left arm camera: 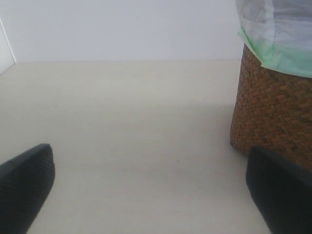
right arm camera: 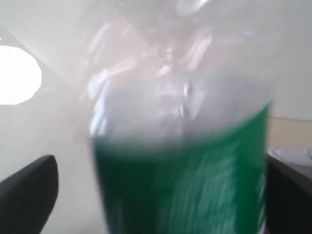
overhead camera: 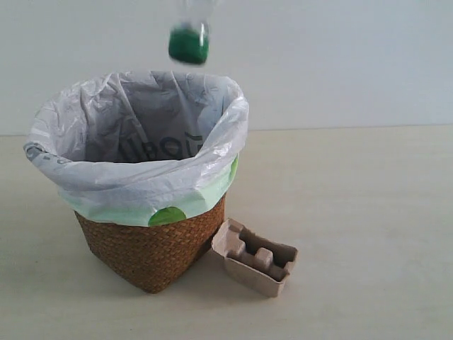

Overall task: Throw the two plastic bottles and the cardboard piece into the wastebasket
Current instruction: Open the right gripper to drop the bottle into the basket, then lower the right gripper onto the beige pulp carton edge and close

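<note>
exterior: close, slightly above table (overhead camera: 368,234), facing wastebasket (overhead camera: 152,255) and back wall (overhead camera: 340,57) | left wrist: low over table, beside same wastebasket (left arm camera: 273,112) | right wrist: almost against green-labelled bottle (right arm camera: 185,170), shared with exterior

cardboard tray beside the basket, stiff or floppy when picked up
The beige moulded pulp-cardboard tray probably stays stiff, given its raised bumps and walls. It looks thin and hollow, so likely light. Boxy, so unlikely to roll.
</note>
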Motion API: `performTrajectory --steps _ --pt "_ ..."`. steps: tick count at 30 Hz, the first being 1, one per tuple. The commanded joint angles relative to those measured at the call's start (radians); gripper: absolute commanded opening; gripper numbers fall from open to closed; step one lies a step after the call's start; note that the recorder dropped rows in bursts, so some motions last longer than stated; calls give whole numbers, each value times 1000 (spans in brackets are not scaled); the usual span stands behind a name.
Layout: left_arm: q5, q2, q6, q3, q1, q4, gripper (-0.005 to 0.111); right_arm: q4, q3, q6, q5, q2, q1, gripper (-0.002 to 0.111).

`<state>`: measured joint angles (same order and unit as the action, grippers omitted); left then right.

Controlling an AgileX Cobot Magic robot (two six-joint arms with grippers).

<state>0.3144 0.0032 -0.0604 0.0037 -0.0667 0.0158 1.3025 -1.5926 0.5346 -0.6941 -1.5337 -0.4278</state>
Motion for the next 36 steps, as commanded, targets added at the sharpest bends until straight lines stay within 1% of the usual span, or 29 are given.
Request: performTrajectory --steps 1,4,6,9,14,17,21,22,24,26,31,35,36 --pt "-8 -3 9 -4 7 2 108 -245 -2 -197 5 -26 8 95" --pt "-8 -3 9 -4 7 2 108 -272 -2 -220 -44 -50 10 80" --pt "-8 -3 9 -4 7 2 108 -356 -2 -231 -50 -53 12 74" --pt "-8 -3 9 -4 7 2 108 -530 -2 -343 -53 -49 37 75" --pt "-8 -3 9 -4 7 2 108 -721 -2 -443 -99 -22 98 75" --pt "-8 -3 9 -4 7 2 108 -893 -2 -535 -172 -10 149 75" --pt "-8 -3 9 -4 7 2 108 -1127 5 -606 -321 -15 217 74" --pt "-8 -3 9 -4 7 2 108 -1199 36 -625 -356 -15 239 74" --pt "-8 -3 9 -4 7 2 108 -1253 86 -618 -378 -15 250 74" --pt "-8 -3 9 -4 7 2 108 -1257 160 -611 -352 -15 248 74" --pt "-8 -3 9 -4 7 2 108 -1116 388 -513 -167 -15 237 74" --pt "-8 -3 9 -4 7 2 108 -1111 476 -506 -59 -19 160 74" --pt "-8 -3 9 -4 7 2 108 -1109 478 -506 -58 -39 114 74"
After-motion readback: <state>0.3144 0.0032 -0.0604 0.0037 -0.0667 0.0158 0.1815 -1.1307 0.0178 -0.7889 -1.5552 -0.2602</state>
